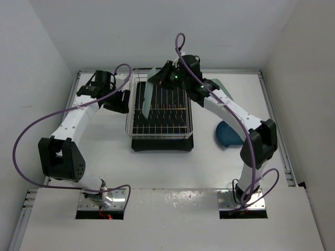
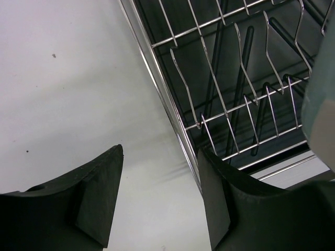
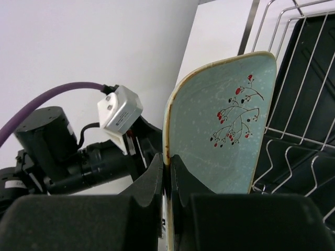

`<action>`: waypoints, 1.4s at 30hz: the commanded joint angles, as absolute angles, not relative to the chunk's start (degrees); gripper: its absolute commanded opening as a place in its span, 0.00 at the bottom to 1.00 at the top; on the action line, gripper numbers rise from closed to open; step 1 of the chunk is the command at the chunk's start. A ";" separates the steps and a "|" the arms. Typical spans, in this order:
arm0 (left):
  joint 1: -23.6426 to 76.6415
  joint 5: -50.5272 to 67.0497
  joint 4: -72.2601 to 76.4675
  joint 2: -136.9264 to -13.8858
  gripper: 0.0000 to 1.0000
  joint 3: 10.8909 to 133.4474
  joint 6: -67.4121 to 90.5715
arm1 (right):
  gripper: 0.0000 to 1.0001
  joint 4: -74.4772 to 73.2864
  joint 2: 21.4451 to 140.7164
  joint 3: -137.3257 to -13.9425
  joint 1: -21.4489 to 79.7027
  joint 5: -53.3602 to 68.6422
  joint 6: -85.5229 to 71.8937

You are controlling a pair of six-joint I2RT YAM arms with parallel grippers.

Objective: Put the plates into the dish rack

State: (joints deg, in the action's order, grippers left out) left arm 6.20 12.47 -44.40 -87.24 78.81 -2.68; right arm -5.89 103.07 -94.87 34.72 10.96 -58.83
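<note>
The dish rack (image 1: 159, 117), a chrome wire basket on a black tray, stands mid-table. My right gripper (image 1: 166, 77) is shut on the edge of a mint-green plate (image 1: 150, 91) and holds it on edge over the rack's far left part. In the right wrist view the plate (image 3: 225, 130) shows a red berry sprig, clamped at my right gripper (image 3: 167, 162). My left gripper (image 1: 119, 102) is open and empty beside the rack's left side; its view shows the rack wires (image 2: 235, 78). A dark blue plate (image 1: 227, 135) lies right of the rack. A second mint plate (image 1: 222, 86) is partly hidden behind the right arm.
White walls close in the table at the back and both sides. The left arm's wrist (image 3: 78, 157) sits to the left of the held plate. The held plate's edge (image 2: 322, 104) shows at the right of the left wrist view. A raised table rim (image 1: 275, 120) runs along the right.
</note>
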 commanded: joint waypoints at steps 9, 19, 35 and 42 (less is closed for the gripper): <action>4.49 13.54 -43.24 -87.10 0.63 77.88 -3.34 | 0.00 0.88 106.79 -97.30 34.89 13.97 -63.02; 4.48 14.06 -43.24 -87.10 0.63 77.87 -3.87 | 0.00 -1.84 110.20 -96.24 34.54 16.07 -61.44; 4.48 14.59 -43.24 -87.10 0.64 77.87 -3.87 | 0.00 -8.43 113.47 -104.85 35.51 24.52 -47.73; 4.48 15.12 -43.24 -87.63 0.64 77.87 -3.87 | 0.00 -10.90 110.57 -105.65 35.77 24.43 -43.51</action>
